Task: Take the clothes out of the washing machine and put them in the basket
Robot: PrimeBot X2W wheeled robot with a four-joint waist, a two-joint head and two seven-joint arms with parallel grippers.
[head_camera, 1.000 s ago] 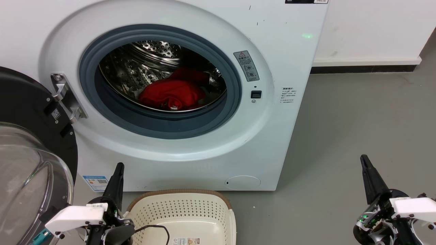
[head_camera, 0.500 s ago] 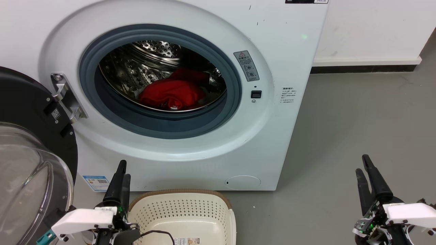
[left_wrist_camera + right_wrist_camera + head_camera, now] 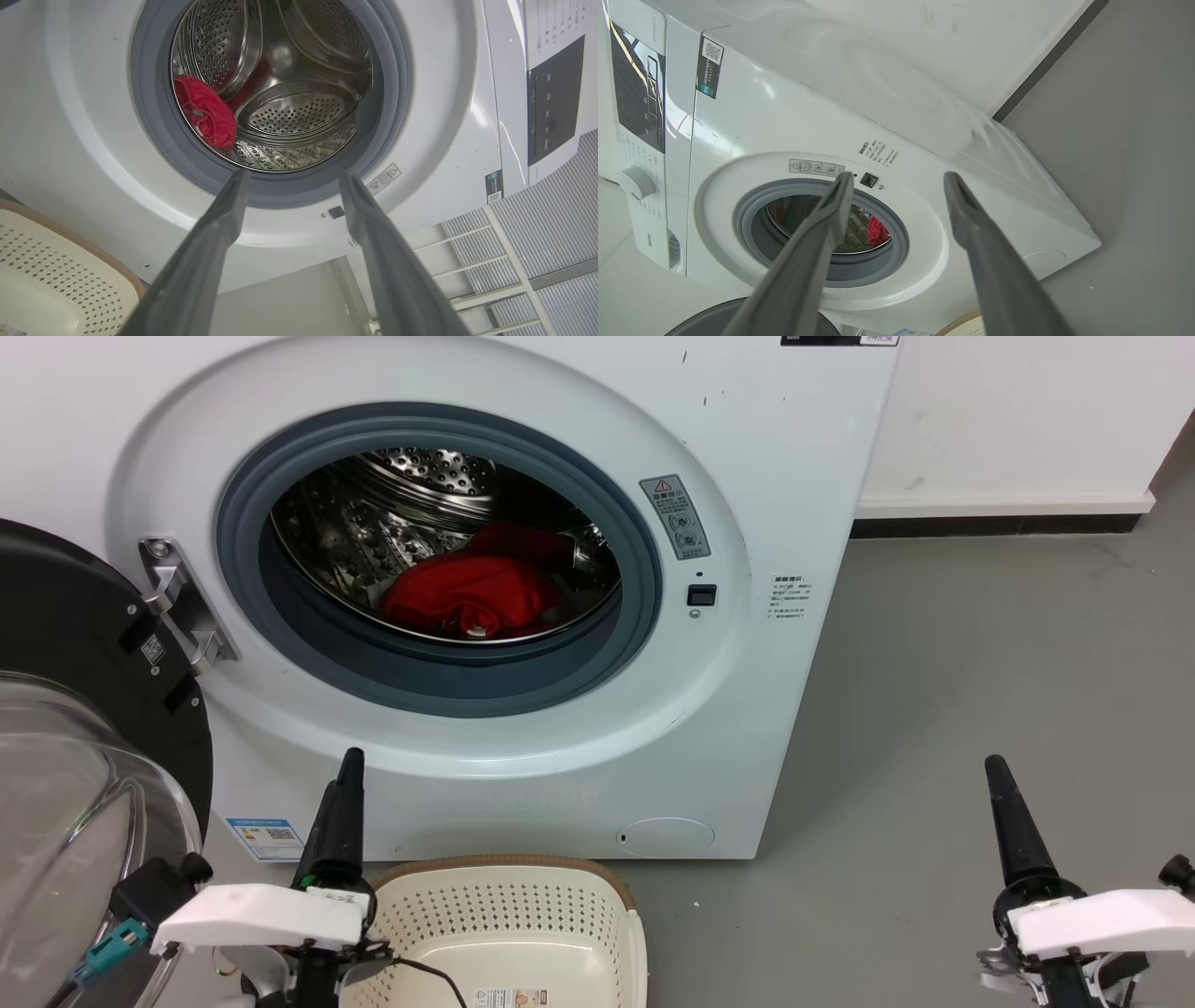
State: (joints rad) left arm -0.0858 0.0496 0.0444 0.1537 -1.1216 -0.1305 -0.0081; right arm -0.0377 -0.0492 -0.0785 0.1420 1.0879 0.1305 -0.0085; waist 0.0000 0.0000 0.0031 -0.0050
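Since a second ago the left gripper (image 3: 350,763) has climbed a little in the head view, and its tip now lies over the lower front of the washing machine (image 3: 775,476). The right gripper (image 3: 995,767) showed two fingers half a second ago; they now line up as one dark spike.

At far left the one door (image 3: 84,644), black-framed with a bulging glass bowl, hangs swung wide open. The left gripper's fingers are spread apart in its wrist view and hold nothing.

Behind the grey rubber ring of the single washer, the steel drum (image 3: 411,504) holds the clothes (image 3: 467,593). They lie as one crumpled bright red heap low in the drum, toward its front lip, with a scrap of white at the near edge. I cannot tell how many garments make up the heap.

On the floor (image 3: 980,663) just before the washer stands one cream basket (image 3: 504,905) with perforated walls and a brown rim. Its pale bottom shows a label, and a black cable crosses its near left corner.

At far right, the right gripper hovers over grey floor, well apart from the basket. Its fingers are also spread and hold nothing.
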